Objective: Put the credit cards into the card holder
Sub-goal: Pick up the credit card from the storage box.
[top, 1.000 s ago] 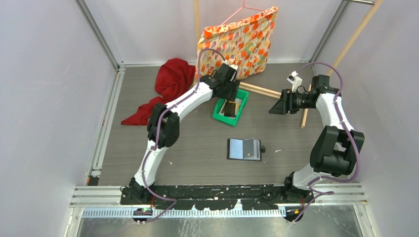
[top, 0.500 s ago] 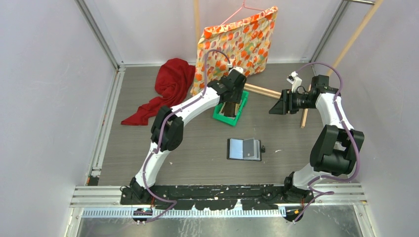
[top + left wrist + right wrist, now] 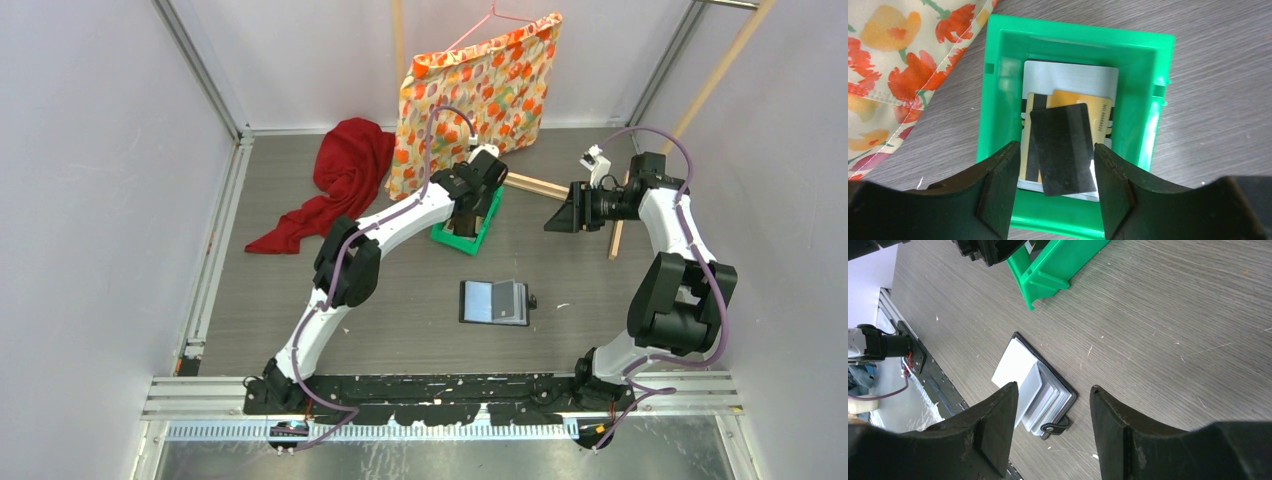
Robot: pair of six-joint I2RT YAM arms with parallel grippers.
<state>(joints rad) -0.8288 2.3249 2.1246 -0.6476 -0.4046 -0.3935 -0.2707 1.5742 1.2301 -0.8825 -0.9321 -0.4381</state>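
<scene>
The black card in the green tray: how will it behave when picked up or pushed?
The black card looks thin and flat, so probably stiff and light. Resting on the gold card, it may slide when pushed. Lying flat, its edges seem hard to grasp.

The credit cards (image 3: 1063,150) are stacked, overlapping, in the tray (image 3: 998,100), which is set toward the back middle of the tabletop (image 3: 400,290). The card holder (image 3: 494,302) is laid open nearer the arm bases, well apart from the tray. A hanging fabric (image 3: 480,85) is found just behind the tray, a cloth heap (image 3: 345,165) to its left and a stick (image 3: 535,185) to its right. The left hand (image 3: 1055,150) is placed over the tray.
</scene>
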